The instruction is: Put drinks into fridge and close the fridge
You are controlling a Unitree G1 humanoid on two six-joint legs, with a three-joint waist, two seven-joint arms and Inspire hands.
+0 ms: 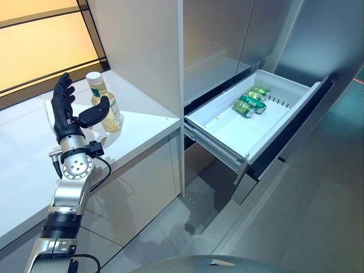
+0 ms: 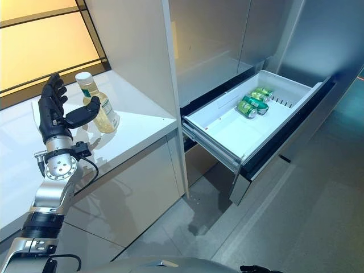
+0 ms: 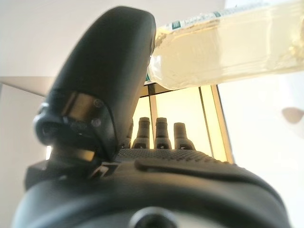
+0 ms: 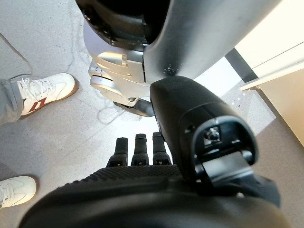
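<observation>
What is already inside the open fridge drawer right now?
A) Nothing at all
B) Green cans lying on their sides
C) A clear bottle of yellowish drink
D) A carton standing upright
B: green cans lie on their sides at the far end of the white drawer, while the bottle stands upright on the counter by the open left hand.

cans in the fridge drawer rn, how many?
3 green cans, lying side by side at the far end of the open drawer. The drawer's near wall could hide another.
</observation>
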